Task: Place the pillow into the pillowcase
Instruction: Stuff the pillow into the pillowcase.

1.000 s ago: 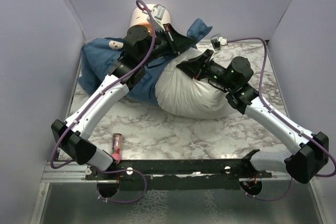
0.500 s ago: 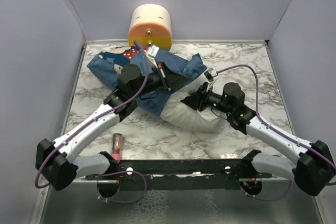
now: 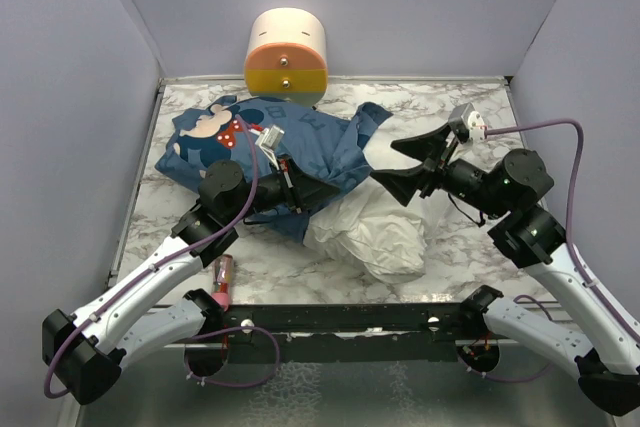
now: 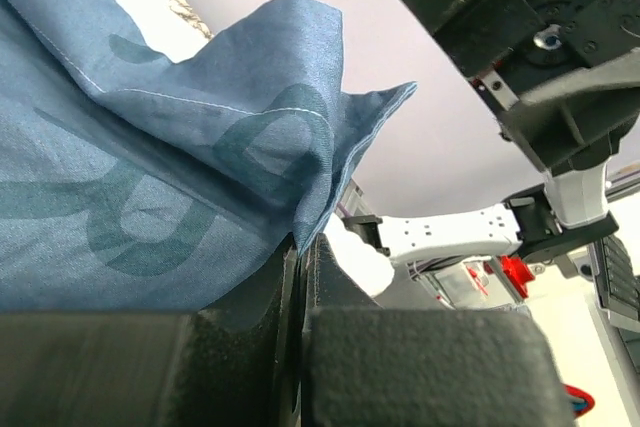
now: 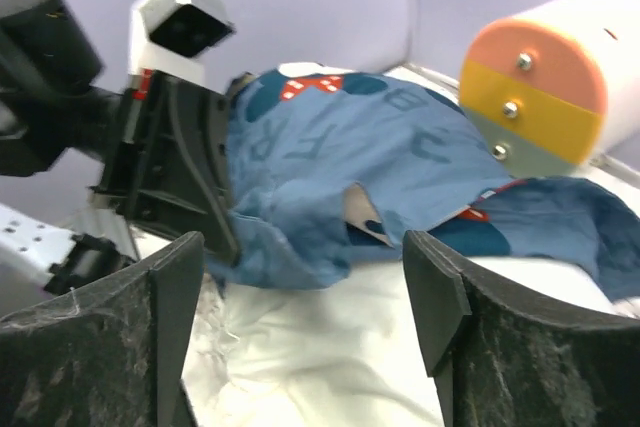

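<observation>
You have a cream cylinder with an orange-and-yellow end face (image 3: 286,52) at the back wall. Near the front edge of the white marbled tabletop (image 3: 300,257) you'll see a small red tube (image 3: 222,280).

Robot test cell, laboratory type: plain lilac wall panels (image 3: 60,67) boxing in a marble-patterned tabletop (image 3: 270,272), black metal mounting rail (image 3: 350,322) at near edge.

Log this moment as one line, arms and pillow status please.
left jaws: shut on pillowcase edge | right jaws: open, empty, off pillow | pillow: partly covered by pillowcase, near end exposed
</observation>
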`<control>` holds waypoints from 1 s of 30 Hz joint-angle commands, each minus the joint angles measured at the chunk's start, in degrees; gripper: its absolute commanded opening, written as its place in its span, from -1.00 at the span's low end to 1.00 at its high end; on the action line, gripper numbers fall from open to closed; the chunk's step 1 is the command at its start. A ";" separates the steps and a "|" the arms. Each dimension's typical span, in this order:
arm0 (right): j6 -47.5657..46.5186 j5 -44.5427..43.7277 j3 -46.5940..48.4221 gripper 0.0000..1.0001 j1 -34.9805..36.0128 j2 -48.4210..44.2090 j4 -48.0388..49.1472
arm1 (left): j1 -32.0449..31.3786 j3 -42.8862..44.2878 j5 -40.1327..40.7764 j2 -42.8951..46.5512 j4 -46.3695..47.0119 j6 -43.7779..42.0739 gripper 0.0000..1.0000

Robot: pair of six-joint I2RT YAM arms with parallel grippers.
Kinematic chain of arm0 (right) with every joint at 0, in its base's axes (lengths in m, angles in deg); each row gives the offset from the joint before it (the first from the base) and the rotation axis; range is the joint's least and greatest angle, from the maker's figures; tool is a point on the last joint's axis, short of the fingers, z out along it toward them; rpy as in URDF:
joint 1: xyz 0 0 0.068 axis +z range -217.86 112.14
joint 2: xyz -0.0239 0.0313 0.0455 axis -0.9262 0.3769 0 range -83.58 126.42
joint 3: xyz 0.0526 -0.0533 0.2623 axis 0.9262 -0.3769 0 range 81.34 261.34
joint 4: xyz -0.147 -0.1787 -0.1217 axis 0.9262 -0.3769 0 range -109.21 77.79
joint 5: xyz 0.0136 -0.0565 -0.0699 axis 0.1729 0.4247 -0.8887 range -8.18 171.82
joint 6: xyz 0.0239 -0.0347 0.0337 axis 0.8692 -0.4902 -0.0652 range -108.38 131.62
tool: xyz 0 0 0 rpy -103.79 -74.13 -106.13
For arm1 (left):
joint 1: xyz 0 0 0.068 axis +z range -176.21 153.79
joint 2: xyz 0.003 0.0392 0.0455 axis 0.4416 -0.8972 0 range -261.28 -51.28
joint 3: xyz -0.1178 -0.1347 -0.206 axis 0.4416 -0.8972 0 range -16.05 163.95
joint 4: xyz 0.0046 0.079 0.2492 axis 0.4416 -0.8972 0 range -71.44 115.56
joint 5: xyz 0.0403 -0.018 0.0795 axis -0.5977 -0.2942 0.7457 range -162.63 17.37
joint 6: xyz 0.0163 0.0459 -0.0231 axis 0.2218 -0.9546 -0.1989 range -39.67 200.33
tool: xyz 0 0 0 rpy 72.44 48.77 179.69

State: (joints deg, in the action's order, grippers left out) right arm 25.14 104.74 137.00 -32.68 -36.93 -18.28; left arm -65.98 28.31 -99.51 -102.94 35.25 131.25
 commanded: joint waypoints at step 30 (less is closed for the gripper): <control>0.19 -5.95 -12.93 -0.93 -0.02 17.72 4.56 | -0.46 -14.54 -14.58 6.92 16.77 10.48 -1.00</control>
State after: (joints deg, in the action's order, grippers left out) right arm 20.59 97.55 125.72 -32.70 -25.32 -24.44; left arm -65.98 14.49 -107.90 -97.56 46.46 137.83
